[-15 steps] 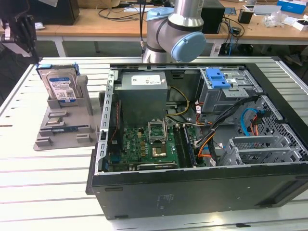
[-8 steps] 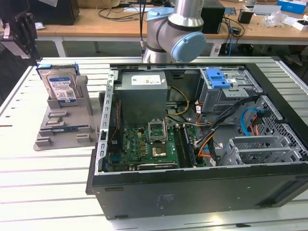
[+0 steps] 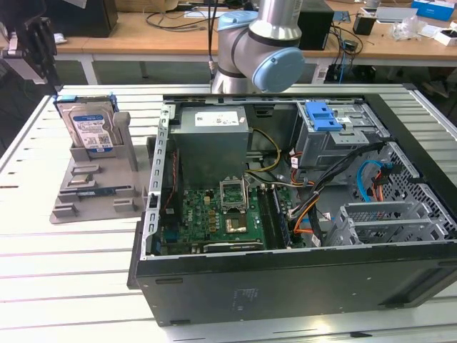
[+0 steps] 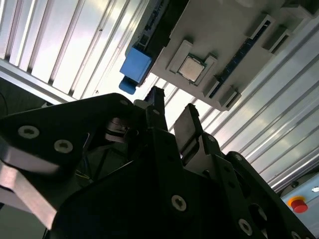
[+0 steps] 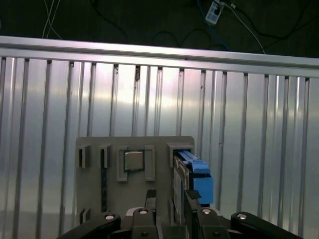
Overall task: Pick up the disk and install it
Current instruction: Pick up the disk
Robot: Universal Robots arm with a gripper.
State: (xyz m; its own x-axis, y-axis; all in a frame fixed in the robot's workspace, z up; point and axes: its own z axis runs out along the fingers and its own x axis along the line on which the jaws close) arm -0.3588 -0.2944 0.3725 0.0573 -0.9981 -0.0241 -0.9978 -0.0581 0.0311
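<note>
- Silver disk (image 3: 87,123), blue-framed, is seen upright in a grey holder (image 3: 93,191) at the exterior view's upper left, ungripped.
- On the gripper (image 5: 171,201), jaws are held apart, clear of it; approach for pick-up is judged underway, and alignment over the disk's edges is needed.
- At the right, the computer case (image 3: 285,286) is left open.

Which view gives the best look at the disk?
The exterior view: the disk stands upright in the grey holder, label facing the camera. In both wrist views the disk shows edge-on, mostly its blue bracket.

The disk (image 3: 87,125) is silvery metal (blue plastic bracket (image 3: 86,98)), its holder (image 3: 96,189) matt grey.
</note>
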